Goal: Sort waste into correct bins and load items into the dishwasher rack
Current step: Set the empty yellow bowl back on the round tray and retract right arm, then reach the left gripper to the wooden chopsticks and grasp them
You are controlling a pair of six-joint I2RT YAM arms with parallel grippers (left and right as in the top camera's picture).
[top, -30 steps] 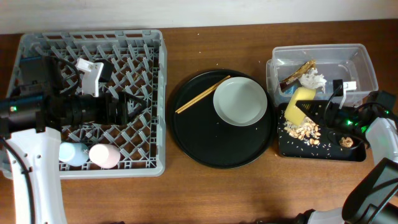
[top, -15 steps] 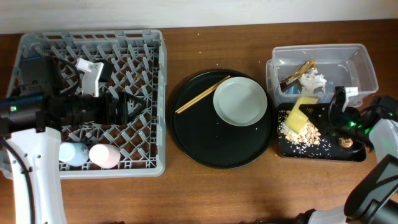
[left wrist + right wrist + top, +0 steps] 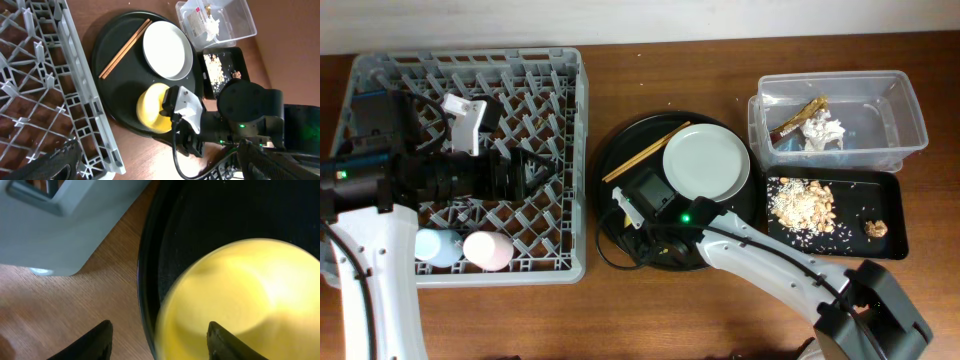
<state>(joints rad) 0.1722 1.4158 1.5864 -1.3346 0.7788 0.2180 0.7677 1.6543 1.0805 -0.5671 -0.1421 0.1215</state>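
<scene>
Left arm (image 3: 370, 260) and right arm (image 3: 760, 262): white shells, black joints, green lights (image 3: 686, 217), a looping black cable (image 3: 174, 145), black fingers (image 3: 87, 342).

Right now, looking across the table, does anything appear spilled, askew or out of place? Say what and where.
No spill stands out. The chopsticks lie slanted on the round black tray, one end by the plate, not in the rack. One brown scrap sits apart from the crumb heap in the shallow black tray.
</scene>
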